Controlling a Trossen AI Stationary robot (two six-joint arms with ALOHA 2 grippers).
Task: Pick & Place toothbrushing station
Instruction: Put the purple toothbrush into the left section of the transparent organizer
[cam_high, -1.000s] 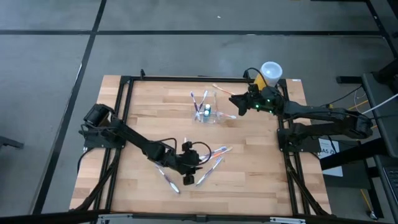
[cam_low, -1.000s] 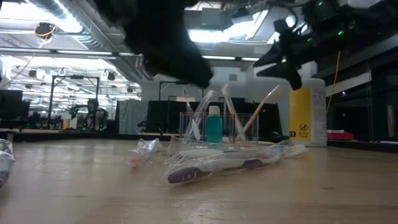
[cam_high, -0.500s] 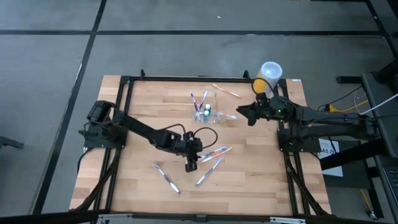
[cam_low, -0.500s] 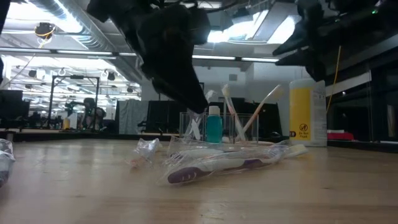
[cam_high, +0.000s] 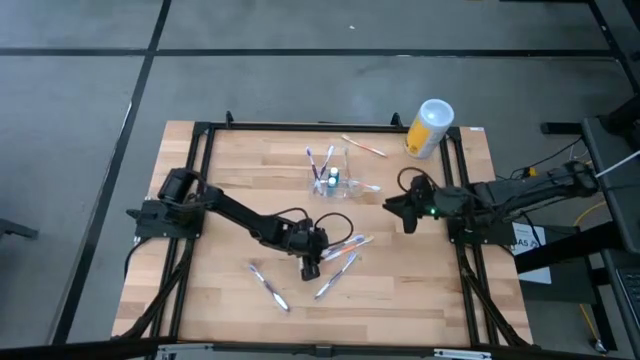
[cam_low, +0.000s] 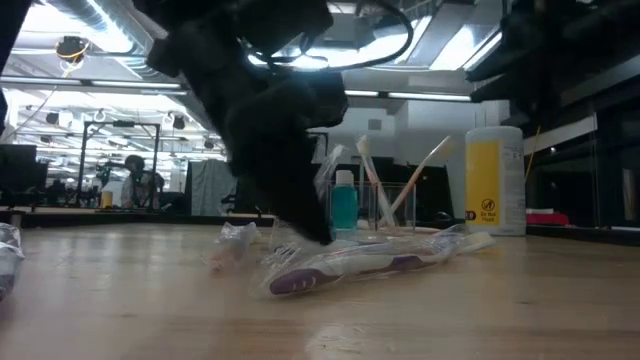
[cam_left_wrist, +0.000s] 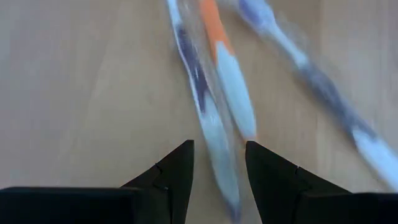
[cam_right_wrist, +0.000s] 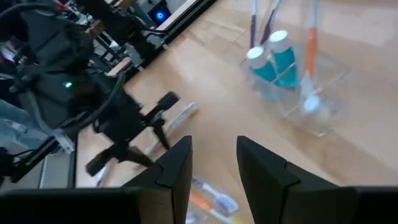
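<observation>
Landmark: the toothbrushing station (cam_high: 333, 176), a small clear plastic holder with cup-like compartments, stands upright toward the far middle of the light wooden table (cam_high: 230, 190).
Inside it: several toothbrushes stand in the compartments, plus two small teal bottles with white caps (cam_right_wrist: 272, 61).
Left gripper (cam_high: 309, 266): low over the table on the near side of the station, fingers spread with nothing between them, poised right over a wrapped toothbrush with a purple handle (cam_left_wrist: 208, 118); an orange-handled one (cam_left_wrist: 229, 68) lies just beside it.
Right gripper (cam_high: 403, 213): hangs to the right of the station and apart from it, fingers parted and empty.
Loose brushes: two wrapped ones (cam_high: 270, 284) lie farther toward the near edge, and one thin one (cam_high: 362, 146) beyond the station.
Yellow cylinder canister with a white lid (cam_high: 428, 127): at the far right corner.
Progress: partly done, I'd say; some brushes are in the station, and about five are left on the table.
</observation>
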